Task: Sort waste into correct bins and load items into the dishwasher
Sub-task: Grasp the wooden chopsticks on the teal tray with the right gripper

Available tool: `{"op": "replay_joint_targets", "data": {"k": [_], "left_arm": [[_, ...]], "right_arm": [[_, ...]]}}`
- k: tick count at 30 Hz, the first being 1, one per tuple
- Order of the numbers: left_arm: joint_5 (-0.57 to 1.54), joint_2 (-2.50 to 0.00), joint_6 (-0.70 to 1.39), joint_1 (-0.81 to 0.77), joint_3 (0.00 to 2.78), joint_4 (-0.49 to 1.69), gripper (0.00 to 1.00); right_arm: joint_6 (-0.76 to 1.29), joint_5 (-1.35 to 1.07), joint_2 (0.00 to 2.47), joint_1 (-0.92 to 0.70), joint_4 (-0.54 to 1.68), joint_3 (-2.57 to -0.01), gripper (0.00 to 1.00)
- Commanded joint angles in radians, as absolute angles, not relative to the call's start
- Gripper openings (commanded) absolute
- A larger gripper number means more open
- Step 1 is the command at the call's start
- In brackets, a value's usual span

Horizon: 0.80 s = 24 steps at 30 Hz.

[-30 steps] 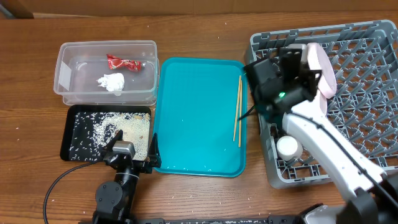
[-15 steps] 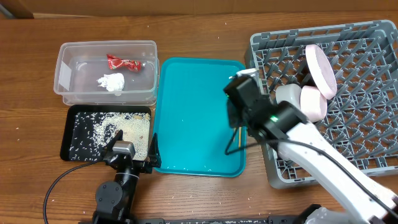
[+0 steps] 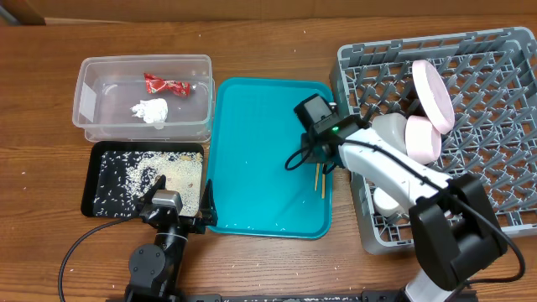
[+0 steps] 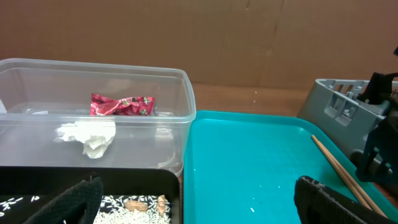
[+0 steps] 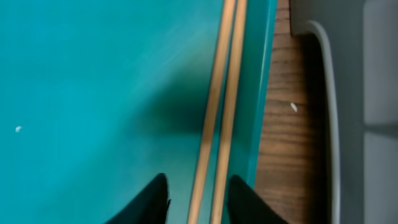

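Observation:
The chopsticks [image 3: 320, 178] lie side by side along the right edge of the teal tray [image 3: 252, 151]. My right gripper [image 3: 315, 155] is open and low over them, one finger on each side [image 5: 197, 186] of the pair [image 5: 221, 93]. My left gripper [image 3: 180, 214] is open and empty at the table's front [image 4: 199, 205], between the black tray and the teal tray. The clear tub [image 3: 84, 92] holds the red wrapper [image 3: 166, 85] and white tissue [image 3: 152, 111]. The black tray [image 3: 91, 180] holds rice grains [image 3: 155, 172]. The grey dish rack [image 3: 487, 126] holds the plate [image 3: 432, 92], two bowls [image 3: 388, 128] and the cup [image 3: 386, 200].
The teal tray sits between the bins and the rack, with a few stray grains on it. A narrow strip of wooden table [image 5: 280, 124] separates the tray's edge from the rack wall [image 5: 367, 93]. The left wrist view shows the tub [image 4: 124, 65] and tray [image 4: 249, 162].
My right arm has swung left out of the dish rack and come down over the chopsticks on the teal tray. The left arm has not moved.

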State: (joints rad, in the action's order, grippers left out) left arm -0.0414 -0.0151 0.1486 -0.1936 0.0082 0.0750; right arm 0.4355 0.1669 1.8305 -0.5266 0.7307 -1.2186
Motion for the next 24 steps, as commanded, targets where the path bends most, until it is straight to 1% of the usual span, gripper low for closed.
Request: {"op": "replay_joint_targets", "data": {"k": [1, 4, 16, 24], "left_arm": [[-0.052, -0.006, 0.130, -0.183, 0.005, 0.072, 1.00], [-0.052, -0.006, 0.130, -0.183, 0.005, 0.072, 1.00], [-0.052, -0.006, 0.130, -0.183, 0.005, 0.072, 1.00], [-0.052, -0.006, 0.130, -0.183, 0.005, 0.072, 1.00]], "right_arm": [[0.423, 0.071, 1.850, -0.508, 0.710, -1.211, 0.27], [0.389, 0.058, 1.860, -0.515, 0.708, -1.211, 0.26], [0.393, 0.100, 1.879, -0.521, 0.670, -1.190, 0.27], [0.392, 0.115, 1.961, -0.521, 0.659, -1.190, 0.27]]}}
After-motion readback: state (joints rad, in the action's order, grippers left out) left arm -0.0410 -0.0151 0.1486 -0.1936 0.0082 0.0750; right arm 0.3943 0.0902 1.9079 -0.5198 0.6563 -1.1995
